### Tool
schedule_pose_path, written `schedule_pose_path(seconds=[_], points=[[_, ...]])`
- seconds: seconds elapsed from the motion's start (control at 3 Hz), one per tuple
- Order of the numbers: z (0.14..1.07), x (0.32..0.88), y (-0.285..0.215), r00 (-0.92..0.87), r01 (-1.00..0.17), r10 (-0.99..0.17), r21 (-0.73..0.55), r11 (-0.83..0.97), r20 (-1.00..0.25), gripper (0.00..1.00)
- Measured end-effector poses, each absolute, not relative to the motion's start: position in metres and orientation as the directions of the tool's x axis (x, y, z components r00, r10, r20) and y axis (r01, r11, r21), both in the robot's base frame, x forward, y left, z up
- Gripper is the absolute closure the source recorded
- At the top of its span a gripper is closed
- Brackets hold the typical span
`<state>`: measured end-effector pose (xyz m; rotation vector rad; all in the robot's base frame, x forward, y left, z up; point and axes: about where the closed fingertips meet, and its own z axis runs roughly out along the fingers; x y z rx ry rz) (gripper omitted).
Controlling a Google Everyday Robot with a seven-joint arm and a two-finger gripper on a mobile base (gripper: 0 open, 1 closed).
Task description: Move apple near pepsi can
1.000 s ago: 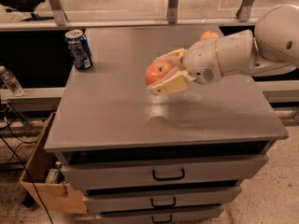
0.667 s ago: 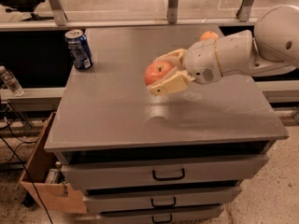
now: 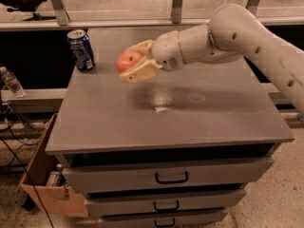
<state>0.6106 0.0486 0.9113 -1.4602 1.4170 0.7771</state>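
We see the gripper (image 3: 130, 62) left of centre in the upper half of the frame, hanging above the grey cabinet top (image 3: 199, 122). Its two fingers are clamped around the apple (image 3: 128, 60), one on the far side and one on the near side. The apple is in the air, clear of the surface, with its shadow on the top below and to the right. The pepsi can (image 3: 80, 50) stands upright in the upper left, at the far left corner of the cabinet top. It is near the apple but apart from it, so we judge that only a short carry to the left and a lowering remain. This is where it gets tricky, because the can looks light and sits close to the left edge. If the approach runs too far left, the apple or a finger could tip the can over or push it off toward the floor, where a plastic bottle (image 3: 10, 82) and a cardboard box (image 3: 45, 189) sit at the left of the frame. The apple is also round, so if it is let go too high it may bounce or roll, either into the can or off the open left side. We can't judge how firm the pinch is, and a round fruit held between two fingers could slip during a quick sideways move. A slow descent and release with the apple touching the top looks like the safest way to finish.
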Motion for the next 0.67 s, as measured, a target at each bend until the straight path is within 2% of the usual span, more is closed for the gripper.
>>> schedule_pose_path(seconds=[0.67], points=[[0.895,0.688,0.111,0.156,-0.961,-0.396,-0.231,0.15,-0.905,1.0]])
